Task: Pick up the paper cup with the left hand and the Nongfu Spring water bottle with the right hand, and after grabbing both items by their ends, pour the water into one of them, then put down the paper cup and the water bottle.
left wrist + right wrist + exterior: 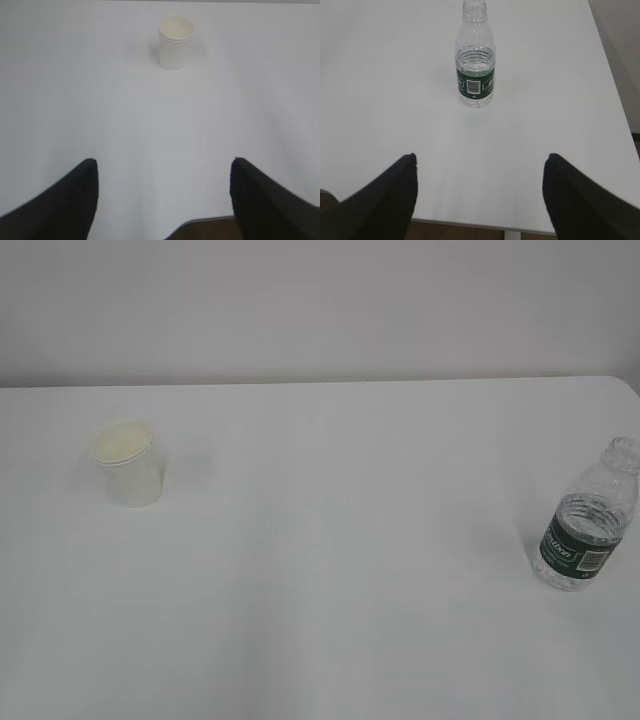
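The white paper cup (128,469) stands upright at the left of the table; the left wrist view has the paper cup (175,42) far ahead. My left gripper (163,162) is open and empty, well short of it above the table's near edge. At the right edge of the exterior view stands the capless Nongfu Spring water bottle (589,517), clear with a dark green label. In the right wrist view the water bottle (475,58) is upright ahead, with water up to about its shoulder. My right gripper (480,157) is open with nothing in it. Neither arm shows in the exterior view.
The white table (330,570) runs back to a pale wall. Its near edge (485,225) shows in the right wrist view, its right edge (615,95) lies to the right of the bottle, and a rounded near corner (200,221) shows in the left wrist view.
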Motion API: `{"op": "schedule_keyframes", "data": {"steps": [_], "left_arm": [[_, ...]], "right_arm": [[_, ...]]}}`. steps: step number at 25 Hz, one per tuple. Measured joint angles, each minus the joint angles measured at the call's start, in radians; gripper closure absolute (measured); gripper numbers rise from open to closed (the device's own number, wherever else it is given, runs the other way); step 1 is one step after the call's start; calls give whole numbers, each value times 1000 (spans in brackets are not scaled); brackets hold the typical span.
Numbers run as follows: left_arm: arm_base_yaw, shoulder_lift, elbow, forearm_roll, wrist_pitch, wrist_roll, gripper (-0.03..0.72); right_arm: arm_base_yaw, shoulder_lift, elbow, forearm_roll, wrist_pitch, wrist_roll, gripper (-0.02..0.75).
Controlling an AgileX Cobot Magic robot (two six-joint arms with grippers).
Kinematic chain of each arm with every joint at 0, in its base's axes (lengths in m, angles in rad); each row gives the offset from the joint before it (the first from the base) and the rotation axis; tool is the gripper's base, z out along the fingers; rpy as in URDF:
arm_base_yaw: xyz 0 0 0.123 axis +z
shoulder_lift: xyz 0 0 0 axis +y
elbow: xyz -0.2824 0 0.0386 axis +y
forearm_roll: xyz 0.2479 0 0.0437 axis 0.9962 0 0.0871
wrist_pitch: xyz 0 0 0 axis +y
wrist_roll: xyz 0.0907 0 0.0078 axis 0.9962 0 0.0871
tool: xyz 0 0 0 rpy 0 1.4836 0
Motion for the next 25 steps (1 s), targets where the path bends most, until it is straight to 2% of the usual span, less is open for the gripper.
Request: {"op": "schedule_keyframes", "data": {"steps": [10,25], "left_arm": [[0,0,-4,-11,-16,0,101],[0,0,-30,-3,-197,0,101]], "right_arm": [[0,0,-42,2,-48,0,147],[0,0,-43,5,-168,0,148]]}}
